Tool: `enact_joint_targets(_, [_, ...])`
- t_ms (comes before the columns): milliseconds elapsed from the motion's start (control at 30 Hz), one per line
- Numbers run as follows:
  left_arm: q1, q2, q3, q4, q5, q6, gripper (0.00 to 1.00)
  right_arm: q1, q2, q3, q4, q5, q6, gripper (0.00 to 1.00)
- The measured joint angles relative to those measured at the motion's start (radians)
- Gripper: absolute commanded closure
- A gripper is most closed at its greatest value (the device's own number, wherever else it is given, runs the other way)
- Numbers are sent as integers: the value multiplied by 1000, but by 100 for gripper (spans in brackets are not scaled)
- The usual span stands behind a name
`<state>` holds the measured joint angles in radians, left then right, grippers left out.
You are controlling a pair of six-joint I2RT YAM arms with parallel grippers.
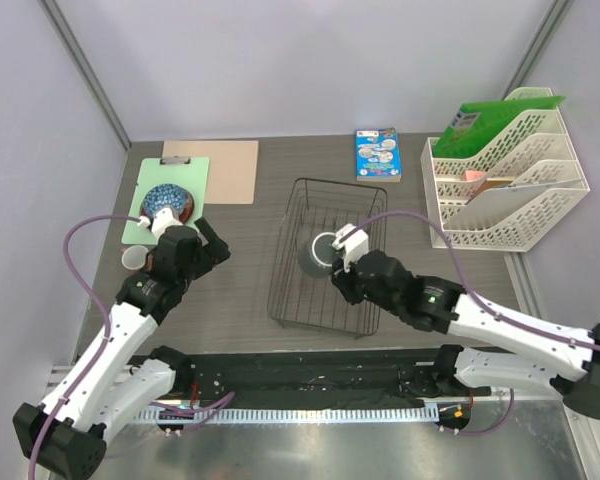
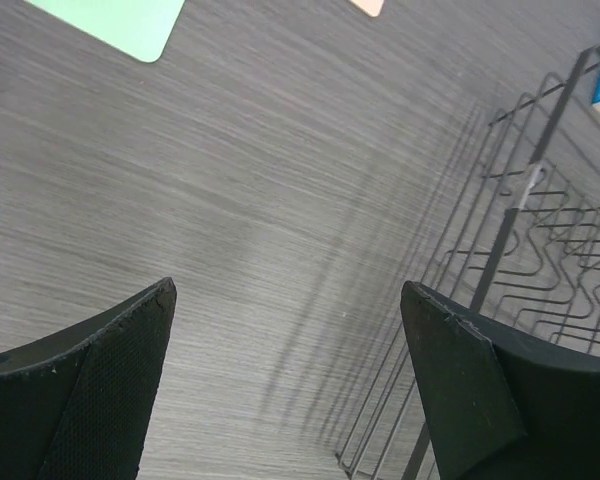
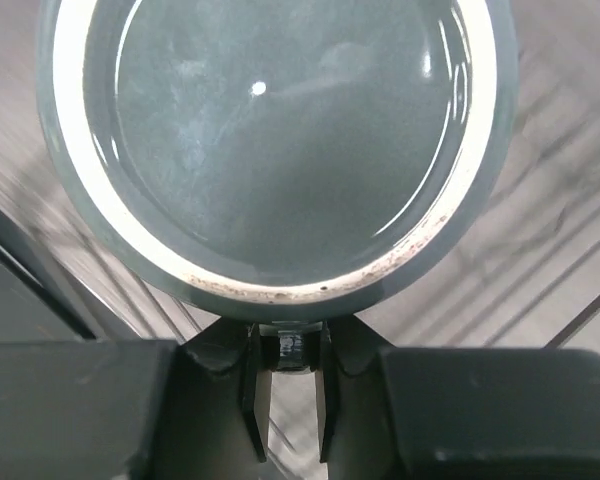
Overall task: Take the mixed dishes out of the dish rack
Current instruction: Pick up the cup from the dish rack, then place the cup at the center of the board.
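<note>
The black wire dish rack [image 1: 290,295] stands mid-table, and a grey-green mug [image 1: 318,252] is held up above it. My right gripper [image 1: 339,263] is above the rack. In the right wrist view the mug [image 3: 280,130] fills the frame, and my right gripper [image 3: 292,400] is shut on its handle [image 3: 293,352]. My left gripper [image 1: 212,246] hangs open over bare table left of the rack; its fingers [image 2: 100,380] hold nothing and the rack's edge [image 2: 500,260] shows beside them. A blue-inside bowl [image 1: 166,203] rests on the green board [image 1: 187,172]. A white cup [image 1: 133,257] stands beside the left arm.
A tan clipboard [image 1: 228,170] lies behind the green board [image 2: 120,20]. A blue printed box [image 1: 378,155] sits behind the rack. A white tiered file tray [image 1: 505,190] with a green folder [image 1: 495,118] stands at the back right.
</note>
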<state>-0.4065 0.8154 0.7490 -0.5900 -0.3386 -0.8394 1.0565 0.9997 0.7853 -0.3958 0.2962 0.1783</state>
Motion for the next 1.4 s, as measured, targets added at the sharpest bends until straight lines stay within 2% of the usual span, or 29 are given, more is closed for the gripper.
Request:
enact_joint_targets(133, [0, -21, 0, 41, 40, 0, 0, -4, -134, -8, 134, 10, 49, 99])
enact_joint_targets(200, [0, -28, -2, 67, 64, -2, 0, -14, -171, -36, 207, -8, 83, 99])
enact_joint_targets(333, [0, -67, -29, 143, 141, -37, 0, -122, -183, -132, 416, -150, 209, 99])
enact_joint_targets(467, [0, -217, -153, 326, 227, -93, 0, -249, -153, -262, 627, -309, 383, 99])
enact_joint_targets(600, [0, -330, -277, 562, 347, -153, 7, -304, -74, -331, 829, -441, 536, 99])
enact_joint_targets(800, [0, -190, -257, 750, 542, -187, 10, -319, 95, -373, 1229, -588, 766, 99])
enact_joint_targets(900, [0, -126, -257, 800, 609, -201, 11, -317, 158, -377, 1361, -627, 835, 99])
enact_joint_targets(1400, [0, -103, -255, 946, 707, -227, 16, -233, 313, -377, 1521, -653, 882, 99])
